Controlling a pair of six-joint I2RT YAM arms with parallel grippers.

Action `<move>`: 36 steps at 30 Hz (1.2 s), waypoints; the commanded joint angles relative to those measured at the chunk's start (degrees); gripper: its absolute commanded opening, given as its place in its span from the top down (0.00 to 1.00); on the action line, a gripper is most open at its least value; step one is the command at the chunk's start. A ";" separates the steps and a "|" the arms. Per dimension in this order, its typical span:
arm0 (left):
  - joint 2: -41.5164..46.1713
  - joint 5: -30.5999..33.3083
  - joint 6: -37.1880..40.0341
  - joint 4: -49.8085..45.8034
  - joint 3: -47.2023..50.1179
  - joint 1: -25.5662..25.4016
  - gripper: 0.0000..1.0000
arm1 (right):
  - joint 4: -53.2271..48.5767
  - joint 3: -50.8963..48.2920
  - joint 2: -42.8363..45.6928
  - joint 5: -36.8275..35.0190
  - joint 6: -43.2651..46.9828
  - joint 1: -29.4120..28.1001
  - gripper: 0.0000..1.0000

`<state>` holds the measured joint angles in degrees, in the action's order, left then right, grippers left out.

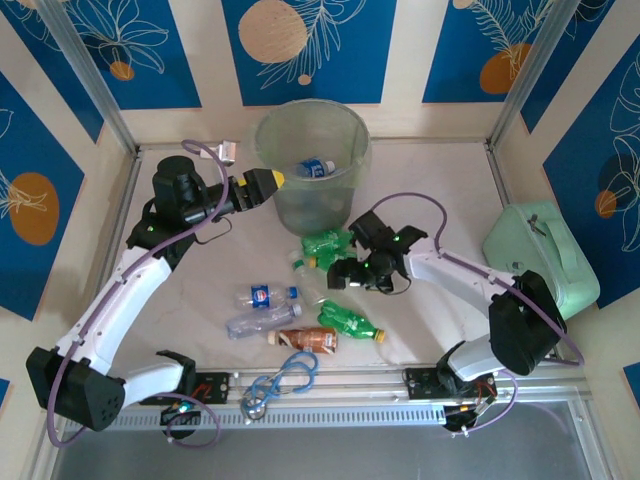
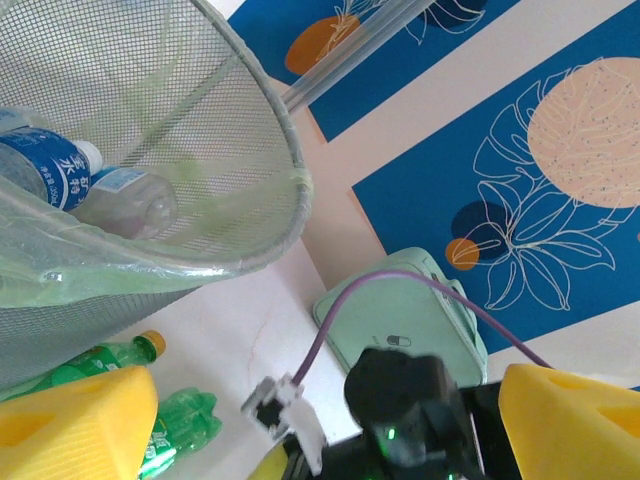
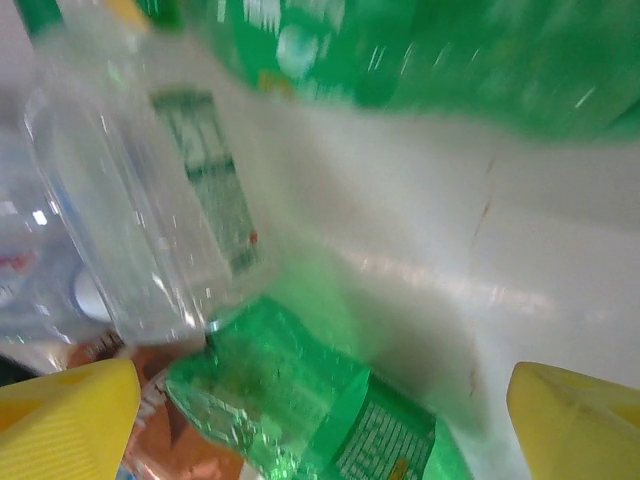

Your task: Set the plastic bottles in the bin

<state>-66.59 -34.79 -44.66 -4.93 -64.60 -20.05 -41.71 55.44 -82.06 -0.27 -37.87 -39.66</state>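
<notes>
Now the right gripper (image 1: 345, 272), wide open and empty, hangs low over a green bottle (image 3: 290, 400) lying among others near the bin (image 1: 290, 205). Best to centre the fingers (image 3: 70, 410) across its body, missing the clear bottle (image 3: 150, 200) beside it, then close. The left gripper (image 1: 270, 182) gapes empty beside the bin's rim.

A mint green case (image 1: 543, 252) is seen at the right edge of the pale table (image 1: 440, 175), close against the wall. A blue-grey cable (image 1: 283, 378) is looped near the front edge. The walls are covered with blue leaf-patterned panels (image 1: 330, 60).
</notes>
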 commanded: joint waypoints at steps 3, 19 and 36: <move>-1.07 0.68 -1.98 5.22 1.19 -0.60 0.12 | -6.24 -1.17 1.27 -2.12 0.51 -7.28 0.04; -0.92 0.45 -1.37 4.12 1.35 -0.65 0.13 | -13.60 5.46 -10.22 -10.11 1.29 -14.91 0.00; -2.29 0.10 -2.09 5.82 1.57 -0.69 0.13 | -12.30 -2.00 -5.60 -7.70 -2.65 -7.61 0.08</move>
<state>-68.75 -34.41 -46.26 -1.39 -63.46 -20.08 -53.74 54.11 -88.27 -10.00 -39.35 -47.27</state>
